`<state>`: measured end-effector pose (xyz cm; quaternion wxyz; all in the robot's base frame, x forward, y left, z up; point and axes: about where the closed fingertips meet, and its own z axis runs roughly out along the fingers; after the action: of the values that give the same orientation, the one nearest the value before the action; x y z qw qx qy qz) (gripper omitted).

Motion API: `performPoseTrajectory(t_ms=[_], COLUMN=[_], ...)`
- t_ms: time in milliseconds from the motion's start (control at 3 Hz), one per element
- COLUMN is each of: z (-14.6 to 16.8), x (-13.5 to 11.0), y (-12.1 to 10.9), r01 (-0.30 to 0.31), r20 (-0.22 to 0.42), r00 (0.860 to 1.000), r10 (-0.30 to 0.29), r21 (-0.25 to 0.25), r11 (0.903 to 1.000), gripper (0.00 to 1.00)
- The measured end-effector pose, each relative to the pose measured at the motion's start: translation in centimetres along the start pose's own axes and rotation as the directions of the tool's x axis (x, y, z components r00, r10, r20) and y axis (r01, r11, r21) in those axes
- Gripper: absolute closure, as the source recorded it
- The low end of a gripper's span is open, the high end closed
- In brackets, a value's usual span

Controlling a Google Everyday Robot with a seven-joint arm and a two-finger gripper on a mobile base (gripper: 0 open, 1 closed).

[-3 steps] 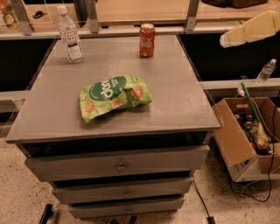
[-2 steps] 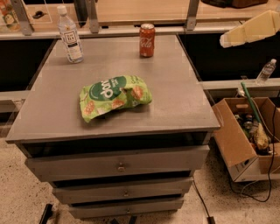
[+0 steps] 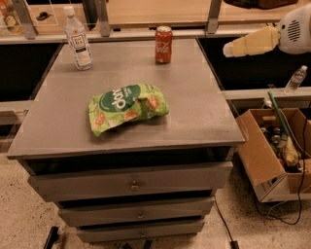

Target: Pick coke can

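The coke can [image 3: 164, 44], red with white script and a silver top, stands upright near the far edge of the grey cabinet top [image 3: 194, 107], right of centre. My gripper [image 3: 228, 49], cream-coloured on a white arm, hangs in the air past the cabinet's right edge. It points left toward the can from higher than the can's top, and is well apart from it. Nothing shows in the gripper.
A clear plastic bottle [image 3: 77, 39] with a white label stands at the far left. A green chip bag [image 3: 127, 107] lies mid-top. A rail with posts [image 3: 213, 14] runs behind. A cardboard box [image 3: 272, 151] of clutter and a small bottle [image 3: 295, 80] sit to the right. Drawers [image 3: 131, 185] are below.
My gripper has moved left and slightly down, closer to the cabinet's right edge. The can, bottle and bag have not moved.
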<state>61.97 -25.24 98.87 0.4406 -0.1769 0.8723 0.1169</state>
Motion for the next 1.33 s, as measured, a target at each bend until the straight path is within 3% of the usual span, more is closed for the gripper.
performPoseTrajectory(t_ms=[667, 1000, 1333], z=[7.1, 10.6, 14.6], x=[-1.7, -3.4, -4.7], y=[0.9, 1.2, 1.9], r01=[-0.113, -0.123, -0.092], r20=[0.091, 0.12, 0.107], r00=[0.99, 0.986, 0.99], r10=[0.108, 0.115, 0.089], r21=[0.056, 0.063, 0.032], r11=[0.992, 0.9904, 0.9952], gripper=[0.0, 0.0, 0.0])
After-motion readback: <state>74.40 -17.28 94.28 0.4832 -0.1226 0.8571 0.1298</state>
